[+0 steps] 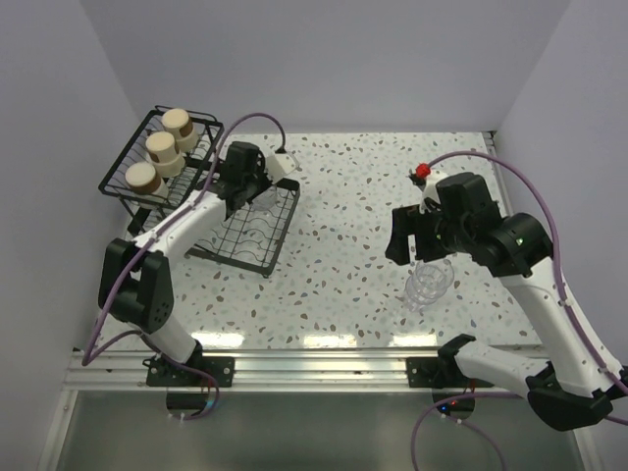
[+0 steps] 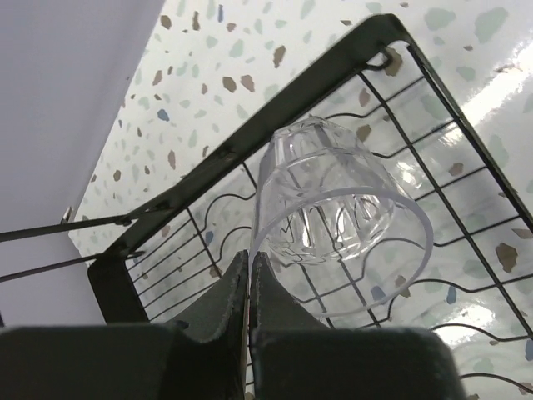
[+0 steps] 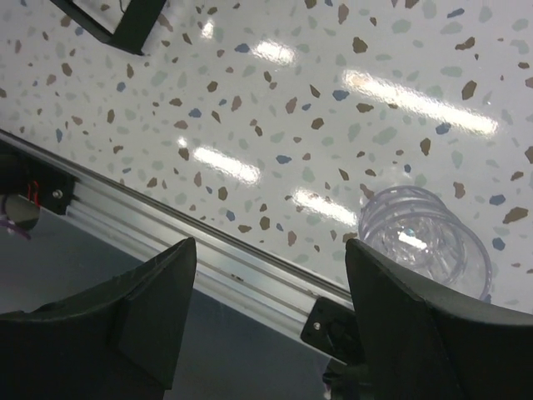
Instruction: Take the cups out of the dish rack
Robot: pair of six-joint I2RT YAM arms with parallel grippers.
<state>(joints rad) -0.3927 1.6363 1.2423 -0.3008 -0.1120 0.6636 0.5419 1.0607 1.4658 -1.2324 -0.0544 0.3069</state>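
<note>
The black wire dish rack (image 1: 257, 253) stands at the far left, with three cream cups (image 1: 160, 147) in its raised basket. My left gripper (image 1: 235, 199) is over the flat tray, shut on the rim of a clear ribbed tumbler (image 2: 333, 208). The tumbler is tilted, mouth toward the camera, just above the tray's grid (image 2: 466, 167), and the fingertips (image 2: 237, 265) pinch its wall. My right gripper (image 1: 417, 250) is open and empty above the table. A second clear tumbler (image 1: 429, 285) stands on the table just below it, and shows beside the right finger in the right wrist view (image 3: 425, 237).
A white housing sits on my left wrist. A red knob (image 1: 422, 172) sits on the right arm. The aluminium rail (image 1: 314, 368) runs along the table's near edge. White walls close in on the left, back and right.
</note>
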